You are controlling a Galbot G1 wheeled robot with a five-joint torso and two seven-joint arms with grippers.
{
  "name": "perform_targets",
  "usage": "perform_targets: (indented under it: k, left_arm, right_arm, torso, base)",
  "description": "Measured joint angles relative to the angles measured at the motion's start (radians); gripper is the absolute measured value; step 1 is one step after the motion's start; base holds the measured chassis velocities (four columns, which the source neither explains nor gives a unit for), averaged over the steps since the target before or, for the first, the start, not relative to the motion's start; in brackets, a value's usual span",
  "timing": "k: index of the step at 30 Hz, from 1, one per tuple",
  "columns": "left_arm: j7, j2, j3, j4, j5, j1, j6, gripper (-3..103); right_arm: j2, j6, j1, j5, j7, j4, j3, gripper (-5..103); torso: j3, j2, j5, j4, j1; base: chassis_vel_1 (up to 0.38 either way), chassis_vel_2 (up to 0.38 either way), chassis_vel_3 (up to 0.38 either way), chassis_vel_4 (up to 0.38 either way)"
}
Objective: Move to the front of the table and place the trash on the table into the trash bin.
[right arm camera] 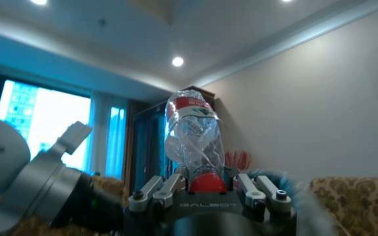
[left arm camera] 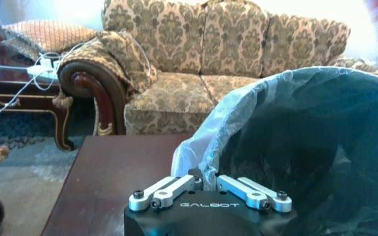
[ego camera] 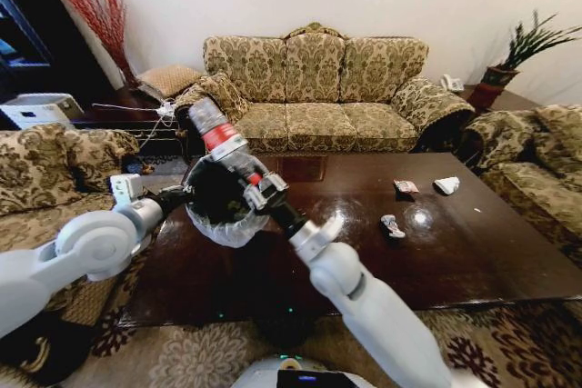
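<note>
Trash still on the table [ego camera: 473, 252]: three small scraps at the right of the head frame, one white wad [ego camera: 446, 185] farthest right, a crumpled wrapper [ego camera: 406, 186] just left of it, and another small wrapper [ego camera: 392, 225] lower, nearer the table's middle. All three lie apart from each other on the glossy dark top.

Clear plastic bottle [ego camera: 214, 129] with red label sits at centre-left of the head frame, tilted, cap end down, directly above the trash bin [ego camera: 221, 222]. Right gripper [ego camera: 247, 181] opening around the bottle at its red cap end; in the right wrist view the fingers [right arm camera: 169, 186] flank the cap and the crushed bottle body [right arm camera: 193, 130] rises from them toward the upper centre of that frame.

Trash bin at centre-left of the head frame, over the table's left edge, black inside, white bag folded over the rim. Left gripper [ego camera: 186, 195] meets the bin's left side. In the left wrist view, lower centre, its fingers [left arm camera: 163, 191] are closed in on the bag-covered rim [left arm camera: 205, 162]; the bin fills the right half of that frame.

Patterned sofa [ego camera: 314, 88] across the top of the head frame, beyond the table.
</note>
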Motion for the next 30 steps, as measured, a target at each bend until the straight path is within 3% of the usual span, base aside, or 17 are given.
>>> perform_targets:
  k: [3, 10, 12, 13, 16, 20, 26, 30]
  left_arm:
    - [0.003, -0.013, 0.0, -0.014, 0.006, 0.004, 0.0, 0]
    - [0.008, -0.03, 0.0, -0.008, 0.026, 0.006, -0.002, 0]
    - [0.008, -0.031, 0.0, -0.008, 0.027, 0.007, -0.002, 0]
    - [0.009, -0.033, 0.0, -0.007, 0.028, 0.008, -0.002, 0]
    - [0.013, -0.034, 0.002, -0.007, 0.03, 0.01, -0.002, 0]
    - [0.021, -0.032, 0.006, 0.003, 0.033, 0.012, -0.002, 0]
    - [0.027, -0.044, 0.009, 0.018, 0.053, 0.014, -0.007, 0]
    - [0.033, -0.076, 0.009, 0.029, 0.071, 0.015, -0.012, 0]
  right_arm:
    - [0.01, -0.01, 0.016, -0.019, 0.005, -0.016, -0.021, 30]
    - [0.033, -0.032, 0.04, -0.038, 0.022, -0.044, -0.037, 63]
    - [0.033, -0.033, 0.039, -0.039, 0.025, -0.045, -0.037, 63]
    - [0.03, -0.035, 0.033, -0.041, 0.028, -0.045, -0.036, 74]
    - [0.022, -0.034, 0.011, -0.044, 0.028, -0.036, -0.029, 79]
    - [0.011, 0.019, -0.037, -0.032, 0.004, 0.002, -0.001, 98]
    - [0.0, 0.101, -0.155, 0.019, -0.033, 0.13, 0.107, 100]
    - [-0.069, 0.071, -0.345, 0.019, 0.073, 0.27, 0.285, 100]
  torso:
    - [0.0, 0.0, -0.0004, 0.0, 0.0]
    - [0.0, 0.0, -0.0001, 0.0, 0.0]
    - [0.0, 0.0, -0.0002, 0.0, 0.0]
    - [0.0, 0.0, 0.0001, 0.0, 0.0]
    - [0.0, 0.0, 0.0001, 0.0, 0.0]
    - [0.0, 0.0, 0.0002, -0.0001, 0.0]
    - [0.0, 0.0, 0.0003, 0.0001, 0.0]
    - [0.0, 0.0, 0.0, -0.0001, 0.0]
  base:
    - [0.0, 0.0, 0.0, 0.0]
    - [0.0, 0.0, 0.0, 0.0]
    - [0.0, 0.0, 0.0, 0.0]
    - [0.0, 0.0, 0.0, 0.0]
    - [0.0, 0.0, 0.0, 0.0]
    - [0.0, 0.0, 0.0, 0.0]
    - [0.0, 0.0, 0.0, 0.0]
    - [0.0, 0.0, 0.0, 0.0]
